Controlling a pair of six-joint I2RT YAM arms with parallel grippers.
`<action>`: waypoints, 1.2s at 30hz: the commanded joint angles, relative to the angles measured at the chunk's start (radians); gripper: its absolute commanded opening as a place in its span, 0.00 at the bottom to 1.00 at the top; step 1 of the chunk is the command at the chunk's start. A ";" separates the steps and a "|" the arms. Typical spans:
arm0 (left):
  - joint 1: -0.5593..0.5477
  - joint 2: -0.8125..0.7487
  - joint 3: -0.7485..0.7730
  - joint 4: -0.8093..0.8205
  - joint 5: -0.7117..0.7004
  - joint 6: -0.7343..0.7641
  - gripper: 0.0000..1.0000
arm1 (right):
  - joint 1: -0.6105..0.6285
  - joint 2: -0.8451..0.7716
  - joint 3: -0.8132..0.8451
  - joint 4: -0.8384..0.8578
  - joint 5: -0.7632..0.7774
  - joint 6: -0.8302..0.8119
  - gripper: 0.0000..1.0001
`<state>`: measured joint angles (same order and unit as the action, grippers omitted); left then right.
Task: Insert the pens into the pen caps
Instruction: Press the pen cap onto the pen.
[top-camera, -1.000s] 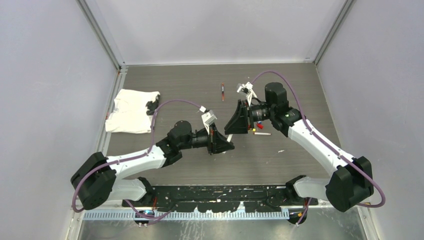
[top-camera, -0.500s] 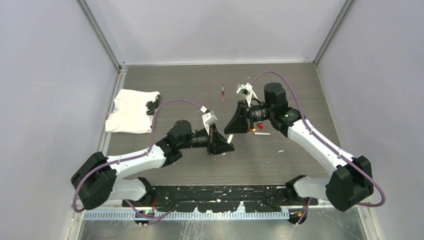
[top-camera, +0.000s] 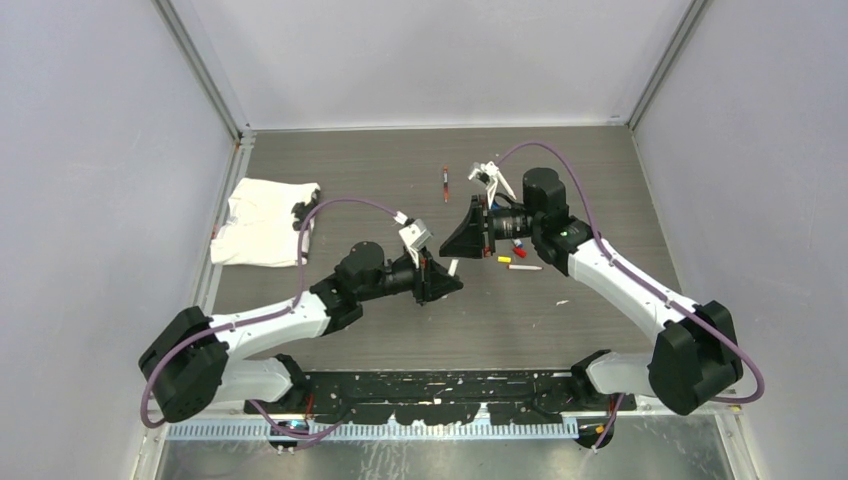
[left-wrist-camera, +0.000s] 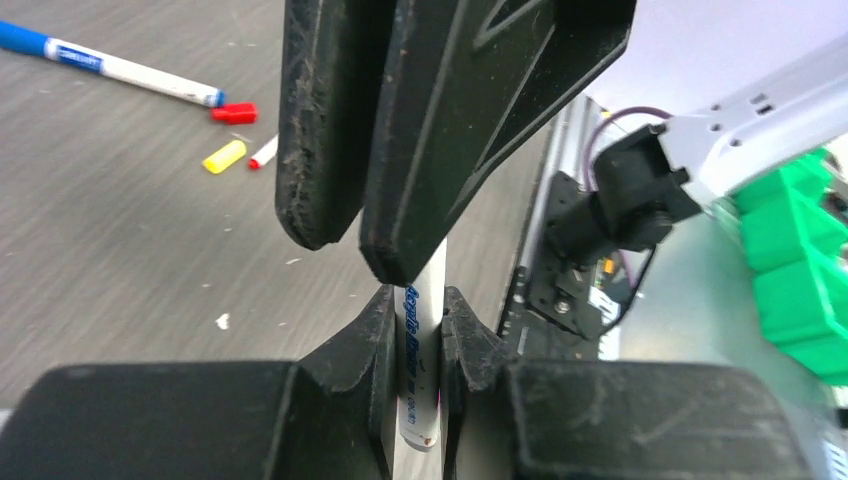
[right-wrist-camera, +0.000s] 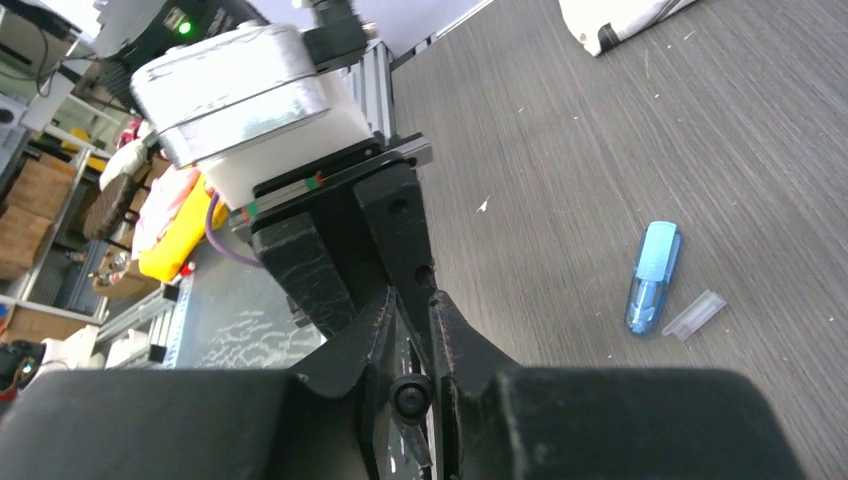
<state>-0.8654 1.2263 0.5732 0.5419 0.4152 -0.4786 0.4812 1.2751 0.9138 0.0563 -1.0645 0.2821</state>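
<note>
**Pen and cap held close together**

The left jaws are closed tight on a white pen (left-wrist-camera: 418, 385). The right jaws pinch a black cap (right-wrist-camera: 410, 395). Both hang above the middle of the table (top-camera: 500, 320).

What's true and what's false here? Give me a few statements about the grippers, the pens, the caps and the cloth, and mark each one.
1. The left gripper is shut on a white pen. True.
2. The right gripper hangs open and empty. False: it is shut on a small dark cap.
3. A yellow cap lies loose on the table. True.
4. The white cloth lies at the table's right edge. False: it lies by the left edge.
</note>
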 joint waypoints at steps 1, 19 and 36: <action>0.001 -0.067 0.064 0.067 -0.279 0.180 0.01 | 0.061 0.037 -0.027 0.015 -0.020 0.093 0.01; 0.121 -0.052 0.103 0.338 -0.026 -0.106 0.00 | 0.163 0.104 -0.041 -0.035 -0.057 -0.024 0.01; 0.161 -0.274 0.200 -0.137 -0.127 0.352 0.00 | 0.185 0.161 -0.019 -0.086 -0.108 -0.026 0.01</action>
<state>-0.7532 1.0565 0.6281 0.1577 0.5060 -0.2726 0.6140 1.3899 0.9546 0.2150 -1.0473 0.2562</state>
